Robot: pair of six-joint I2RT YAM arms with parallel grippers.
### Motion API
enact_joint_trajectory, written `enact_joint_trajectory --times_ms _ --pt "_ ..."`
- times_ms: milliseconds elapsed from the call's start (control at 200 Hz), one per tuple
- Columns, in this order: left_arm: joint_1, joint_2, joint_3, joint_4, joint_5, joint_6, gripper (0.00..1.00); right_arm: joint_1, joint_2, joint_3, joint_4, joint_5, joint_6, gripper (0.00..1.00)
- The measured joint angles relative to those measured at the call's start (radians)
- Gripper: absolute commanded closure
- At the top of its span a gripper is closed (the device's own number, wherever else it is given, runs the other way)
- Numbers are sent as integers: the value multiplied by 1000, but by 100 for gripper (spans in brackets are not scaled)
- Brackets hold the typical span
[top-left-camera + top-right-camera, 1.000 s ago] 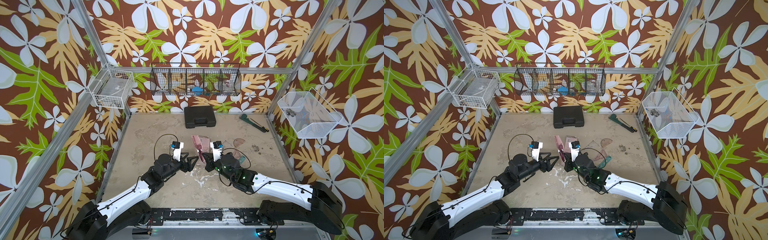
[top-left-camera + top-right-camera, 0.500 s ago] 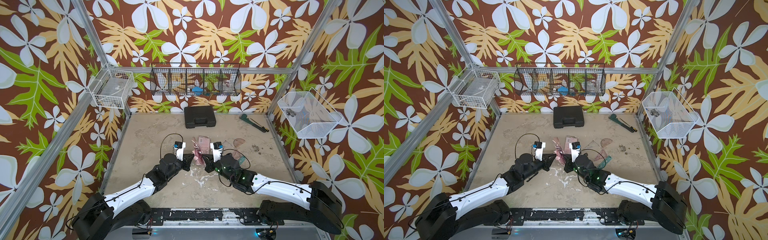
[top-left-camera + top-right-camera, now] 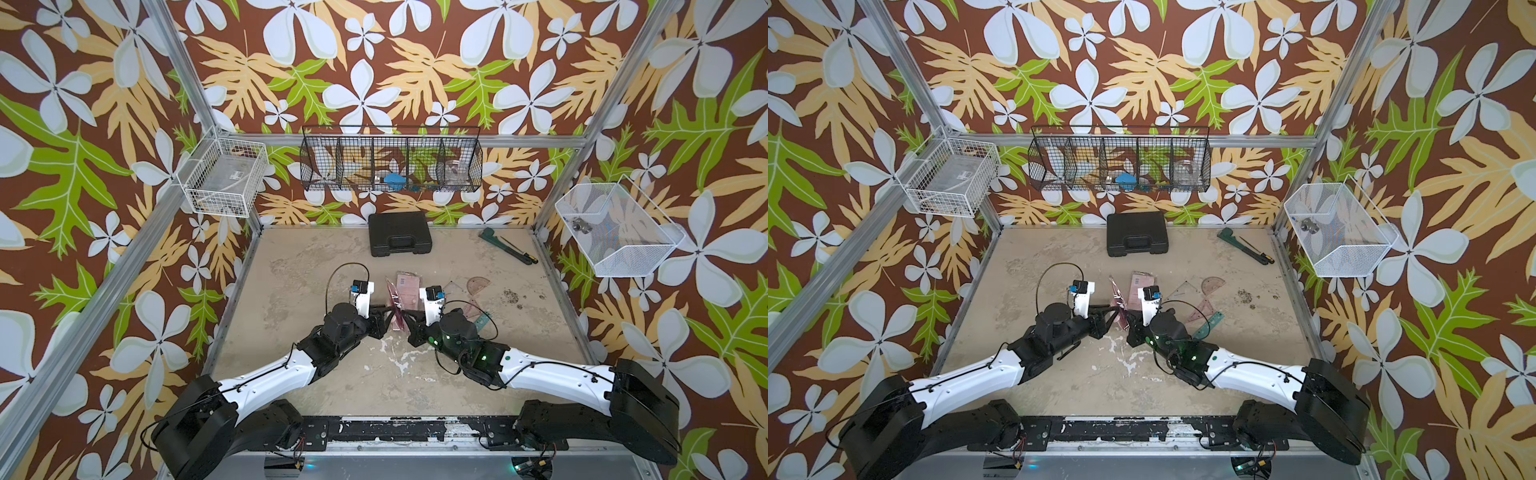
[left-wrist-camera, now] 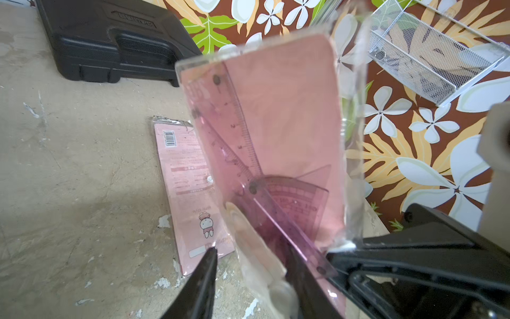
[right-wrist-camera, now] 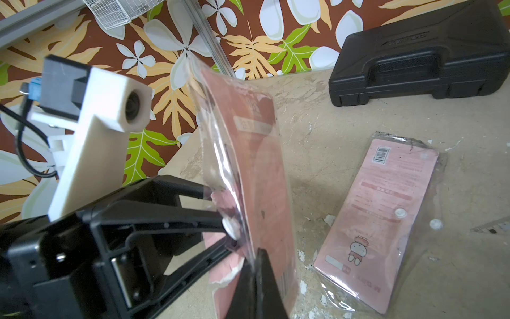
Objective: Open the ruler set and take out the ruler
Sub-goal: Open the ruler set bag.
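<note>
The ruler set [image 3: 395, 301] [image 3: 1116, 301] is a clear pouch with a pink card, held upright over the table's middle. My right gripper [image 5: 258, 255] [image 3: 409, 323] is shut on its lower edge. In the left wrist view the purple ruler [image 4: 242, 132] shows inside the pouch with a set square and a protractor. My left gripper [image 4: 250, 250] [image 3: 386, 318] is open at the pouch's lower end. The loose clear flap [image 4: 256, 256] lies between its fingers, and one finger presses against the ruler's end.
A second pink ruler pack [image 3: 409, 286] [image 5: 380, 221] lies flat just behind the held one. A loose protractor [image 3: 478, 284], set squares and a green ruler [image 3: 484, 322] lie to the right. A black case [image 3: 399, 232] and a wrench [image 3: 505, 247] sit by the back wall.
My left gripper has moved right to the pouch and closed part way at its lower end. The right gripper has kept its hold.
</note>
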Motion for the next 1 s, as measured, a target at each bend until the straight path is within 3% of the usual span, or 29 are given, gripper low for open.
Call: enact_joint_trajectory --times_ms 105,220,370,425,576,636,741,911,1001 --pt "0 15 5 -3 13 -1 100 -2 -2 -5 3 2 16 100" --pt "0 13 22 -36 -13 -3 100 -39 20 9 10 -48 26 100" --pt "0 1 77 -178 -131 17 100 -85 139 65 69 -190 45 98" --pt "0 -1 94 -237 -179 27 100 -87 196 89 99 -254 50 91" --pt "2 5 123 -376 -291 67 100 -92 351 133 186 -434 102 52" --pt "2 21 135 -430 -323 95 100 -92 393 143 209 -484 124 44" --pt "2 68 157 -504 -340 125 100 -93 422 163 201 -513 115 43" --pt "5 142 182 -536 -315 154 100 -85 435 209 57 -433 20 43" --pt "5 173 191 -532 -302 165 100 -85 449 239 -20 -381 -24 48"
